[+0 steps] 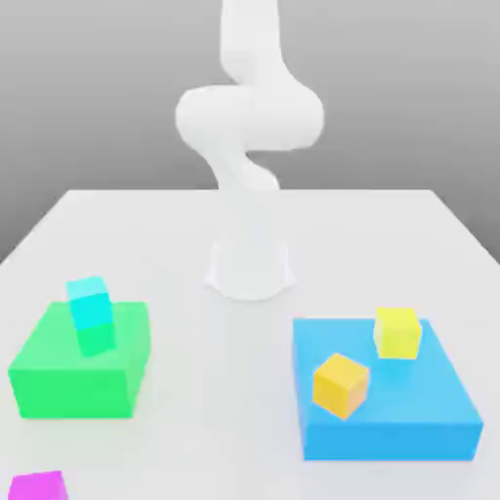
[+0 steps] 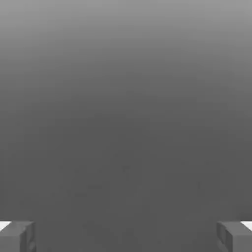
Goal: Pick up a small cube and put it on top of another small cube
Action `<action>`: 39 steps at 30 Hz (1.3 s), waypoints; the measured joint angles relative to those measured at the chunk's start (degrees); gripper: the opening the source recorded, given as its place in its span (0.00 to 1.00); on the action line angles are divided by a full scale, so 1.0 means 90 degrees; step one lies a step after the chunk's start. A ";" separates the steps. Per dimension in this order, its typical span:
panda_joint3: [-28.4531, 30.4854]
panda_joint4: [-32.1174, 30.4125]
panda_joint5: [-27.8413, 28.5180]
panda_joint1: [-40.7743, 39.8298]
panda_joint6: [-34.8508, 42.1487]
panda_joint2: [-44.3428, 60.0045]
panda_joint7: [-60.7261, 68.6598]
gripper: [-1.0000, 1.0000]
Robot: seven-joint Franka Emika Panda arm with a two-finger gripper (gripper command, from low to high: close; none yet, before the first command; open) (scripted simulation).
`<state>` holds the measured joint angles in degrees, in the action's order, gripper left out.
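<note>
The small magenta cube [image 1: 39, 485] lies on the white table at the front edge of the exterior view's left, partly cut off by the frame. The small cyan cube [image 1: 90, 305] sits on top of a small green cube on the large green block [image 1: 80, 361], further back on the same side. My gripper [image 2: 126, 236] appears only in the hand view, where its two fingertips [image 2: 17, 236] stand far apart with nothing between them, facing plain grey background. In the exterior view the arm rises from its base and the hand is out of the frame.
The arm's white base [image 1: 250, 269] stands mid-table. A large flat blue block [image 1: 386, 400] lies at the exterior view's right, carrying a yellow cube [image 1: 396, 332] and an orange-yellow cube [image 1: 340, 384].
</note>
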<state>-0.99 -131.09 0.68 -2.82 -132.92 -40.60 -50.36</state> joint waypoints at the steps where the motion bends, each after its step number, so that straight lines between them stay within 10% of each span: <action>1: -0.0042 0.0033 0.0040 -0.0128 -0.0053 0.0251 -0.0223 0.50; 19: -0.0101 0.0584 0.0651 -0.1700 -0.0949 0.4425 -0.3884 0.50; 35: 0.0271 0.1117 -0.0261 -0.2225 -0.2224 0.8049 -0.5546 0.50; 36: 0.0260 0.1149 -0.0264 -0.2236 -0.2333 0.8197 -0.5546 0.00; 39: 0.0259 0.1149 -0.0266 -0.2236 -0.2339 0.8197 -0.5545 0.00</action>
<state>1.34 -120.75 -1.71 -22.95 -153.97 33.17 -100.26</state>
